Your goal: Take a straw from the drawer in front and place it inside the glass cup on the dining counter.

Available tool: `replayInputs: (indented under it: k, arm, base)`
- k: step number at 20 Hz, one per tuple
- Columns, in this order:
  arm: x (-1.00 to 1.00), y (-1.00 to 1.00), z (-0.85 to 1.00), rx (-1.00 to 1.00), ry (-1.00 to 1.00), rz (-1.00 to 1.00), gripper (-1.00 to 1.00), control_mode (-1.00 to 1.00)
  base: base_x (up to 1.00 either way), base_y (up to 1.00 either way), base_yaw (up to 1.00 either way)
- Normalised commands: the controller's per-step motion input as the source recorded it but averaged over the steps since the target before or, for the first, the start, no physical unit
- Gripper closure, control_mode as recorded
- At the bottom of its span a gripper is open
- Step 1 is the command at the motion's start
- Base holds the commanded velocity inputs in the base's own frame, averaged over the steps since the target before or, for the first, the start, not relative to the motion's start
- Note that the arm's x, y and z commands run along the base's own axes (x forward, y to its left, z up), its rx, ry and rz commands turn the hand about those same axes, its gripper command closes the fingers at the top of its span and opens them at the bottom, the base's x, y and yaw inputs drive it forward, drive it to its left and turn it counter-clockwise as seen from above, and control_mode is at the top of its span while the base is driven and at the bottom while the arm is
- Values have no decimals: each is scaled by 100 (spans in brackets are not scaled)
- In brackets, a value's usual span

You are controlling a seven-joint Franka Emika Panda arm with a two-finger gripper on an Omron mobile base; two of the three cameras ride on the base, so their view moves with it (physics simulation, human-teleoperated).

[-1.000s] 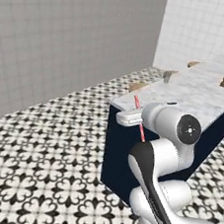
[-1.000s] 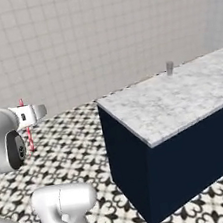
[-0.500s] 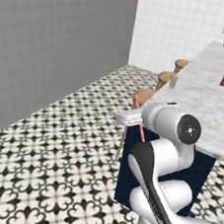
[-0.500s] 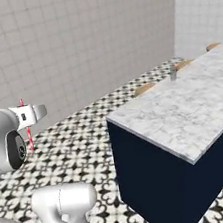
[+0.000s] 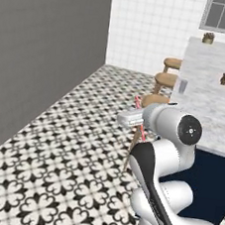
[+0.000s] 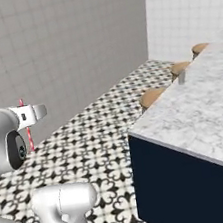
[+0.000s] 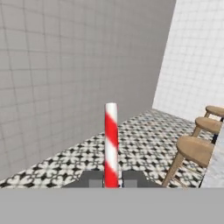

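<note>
- Right now my gripper (image 7: 111, 178) is clamped on the straw (image 7: 111, 144), which stands upright between the fingers.
- From the glass cup (image 5: 183, 86), I hold it well short, over the floor off the dining counter (image 5: 210, 104).
- Cup lies ahead and right, beside the middle stool (image 5: 165, 79); I'd judge the straw's long axis already suits dropping in.

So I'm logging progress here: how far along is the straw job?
Pickup looks done: the gripper is shut on the red-and-white straw, held upright over the patterned floor. In hand is the carry, with the arm beside the dining counter. Left: reach the glass cup near the counter's edge by the stools and drop the straw in.
</note>
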Motion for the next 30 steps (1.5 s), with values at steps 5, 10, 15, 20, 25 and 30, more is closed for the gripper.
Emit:
replayInputs:
  k: [5,10,15,20,25,30]
  arm:
    - [0,0,0,0,0,0,100,100]
    - [0,0,0,0,0,0,100,100]
    - [0,0,0,0,0,0,100,100]
    - [0,0,0,0,0,0,100,100]
    - [0,0,0,0,0,0,100,100]
    - [0,0,0,0,0,0,100,100]
  base:
    - [42,100,-40]
    - [35,100,-42]
    - [37,96,-44]
    - [40,78,-48]
    - [49,79,-50]
    - [57,77,-49]
